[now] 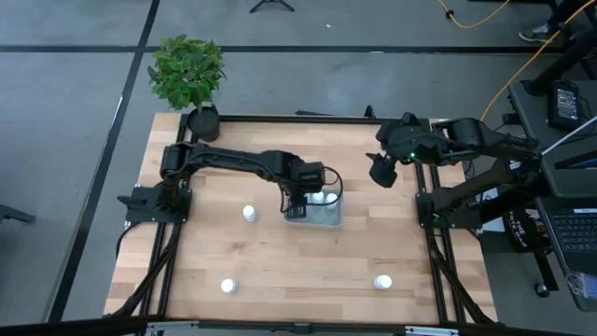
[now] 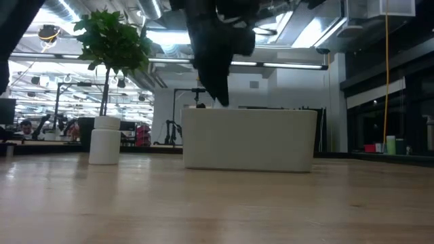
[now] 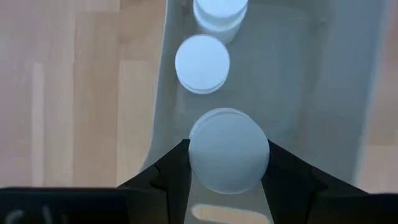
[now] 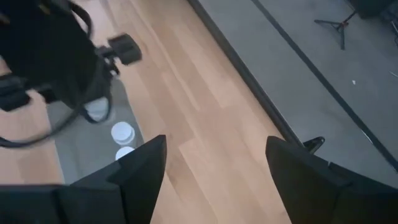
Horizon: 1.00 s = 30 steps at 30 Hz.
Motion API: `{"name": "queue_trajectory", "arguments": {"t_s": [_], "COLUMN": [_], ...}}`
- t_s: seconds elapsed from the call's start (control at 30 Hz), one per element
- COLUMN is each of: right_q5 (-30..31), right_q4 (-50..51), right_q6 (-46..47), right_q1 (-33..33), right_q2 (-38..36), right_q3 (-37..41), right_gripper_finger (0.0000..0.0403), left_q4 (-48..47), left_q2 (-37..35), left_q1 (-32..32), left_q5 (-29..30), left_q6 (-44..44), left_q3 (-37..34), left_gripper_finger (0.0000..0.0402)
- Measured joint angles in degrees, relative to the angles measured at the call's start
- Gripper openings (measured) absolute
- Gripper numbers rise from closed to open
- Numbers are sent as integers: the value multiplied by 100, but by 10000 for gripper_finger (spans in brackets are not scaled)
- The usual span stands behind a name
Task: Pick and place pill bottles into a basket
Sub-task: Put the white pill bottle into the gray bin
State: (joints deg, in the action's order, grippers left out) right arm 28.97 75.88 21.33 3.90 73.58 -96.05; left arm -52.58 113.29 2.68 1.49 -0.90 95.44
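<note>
Basket [image 1: 328, 218] holds two pill bottles [image 3: 202, 63]; the left gripper [image 3: 229, 169] above it clasps a third bottle [image 3: 229, 150]. Right gripper [image 4: 214, 165], fingers spread, hovers beyond the basket.

I see a potted plant [image 1: 189, 77] at my surface's [image 1: 308, 266] far left corner, and a laptop [image 1: 571, 231] off right.

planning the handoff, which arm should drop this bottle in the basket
Left. Its claw is shut on a bottle right over the basket, where two bottles already stand. The right claw hangs open and empty near the table's far right edge.
</note>
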Motion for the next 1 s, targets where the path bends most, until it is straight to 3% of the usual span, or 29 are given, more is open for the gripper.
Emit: {"name": "queue_trajectory", "arguments": {"t_s": [0.43, 1.0], "right_q5": [9, 160], "right_q4": [155, 297], "right_q6": [95, 109], "right_q1": [247, 245], "right_q2": [-20, -20], "right_q3": [0, -1], "right_gripper_finger": [275, 275], "left_q4": [482, 395], "left_q2": [306, 422], "left_q1": [272, 515], "left_q5": [141, -36], "left_q6": [65, 366], "left_q3": [-160, -157], "left_gripper_finger": [157, 157]}}
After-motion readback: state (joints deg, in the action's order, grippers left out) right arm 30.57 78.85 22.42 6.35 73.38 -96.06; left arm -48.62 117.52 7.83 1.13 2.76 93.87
